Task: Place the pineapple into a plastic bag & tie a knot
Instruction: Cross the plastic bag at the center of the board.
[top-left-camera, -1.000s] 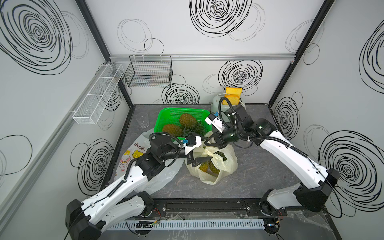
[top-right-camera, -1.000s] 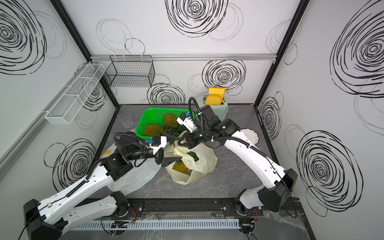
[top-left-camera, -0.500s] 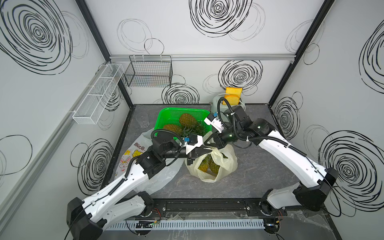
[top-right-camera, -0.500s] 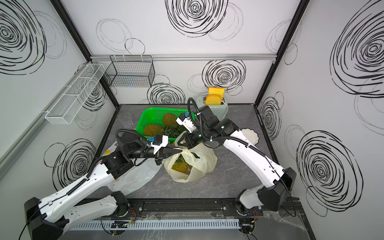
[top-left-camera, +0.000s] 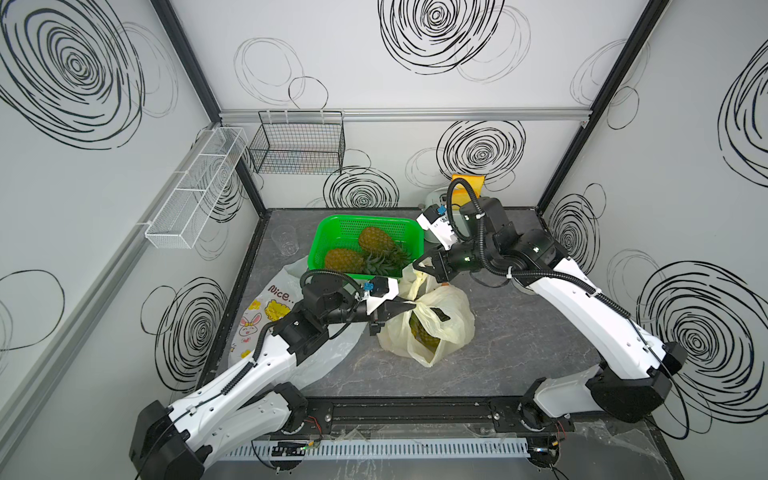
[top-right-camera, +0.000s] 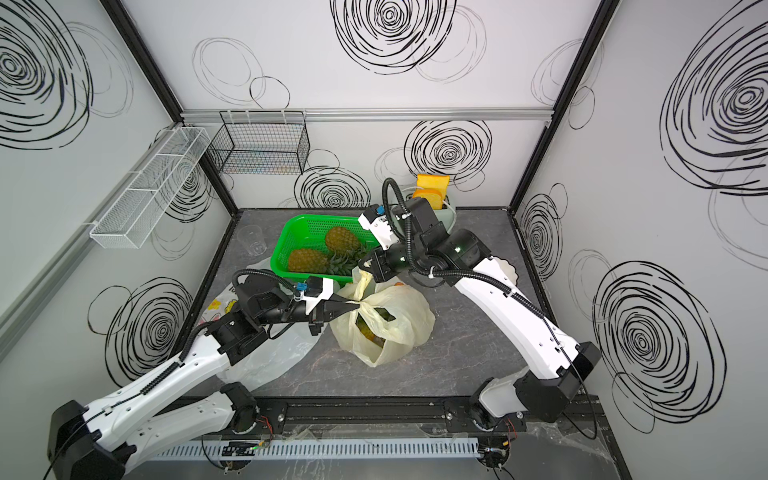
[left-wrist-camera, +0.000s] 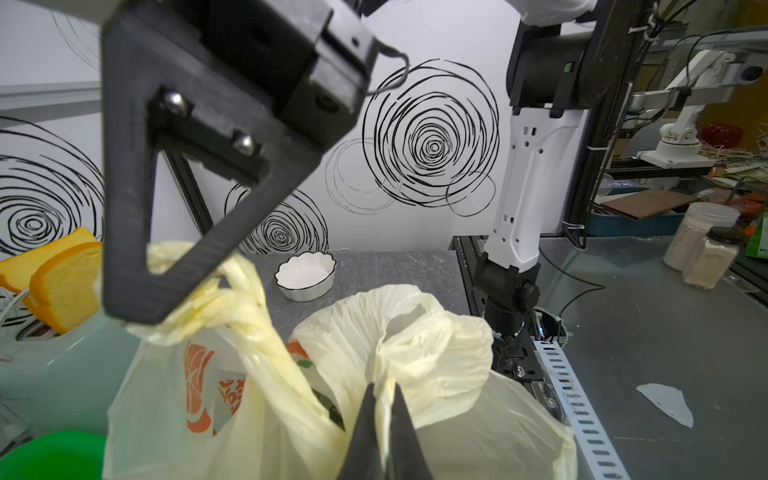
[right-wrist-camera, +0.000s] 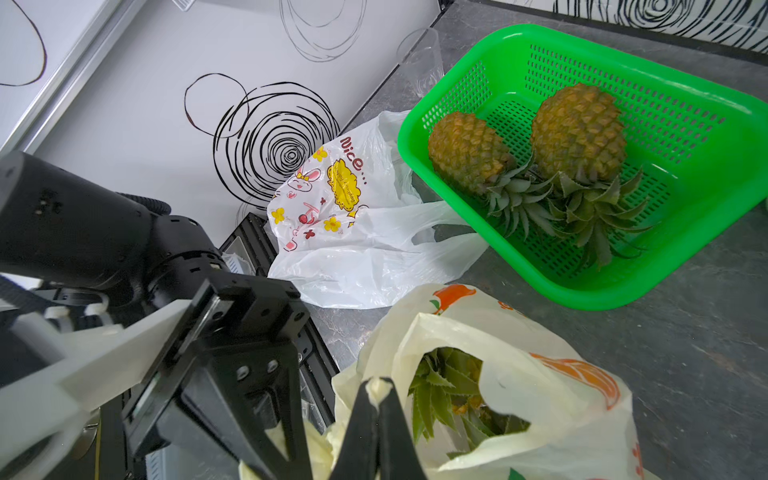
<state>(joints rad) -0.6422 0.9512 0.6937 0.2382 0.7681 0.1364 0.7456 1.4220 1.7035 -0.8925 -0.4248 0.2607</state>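
1. You have the left gripper (top-left-camera: 409, 306) clenched on one handle of the yellow plastic bag (top-left-camera: 455, 318).
2. The pineapple (top-left-camera: 420, 333) sits inside that bag, mid-table, crown toward the opening; how it lies seems unclear under the plastic.
3. Your right gripper (top-left-camera: 422, 266) is pinched tight on the other handle, just beside the green basket (top-left-camera: 332, 226).

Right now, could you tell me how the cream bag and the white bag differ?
The cream bag stands bulging with a pineapple inside; the white bag lies flattened. The left tool and right tool each pinch the cream bag's top; the white bag is ungripped. Both are printed thin plastic.
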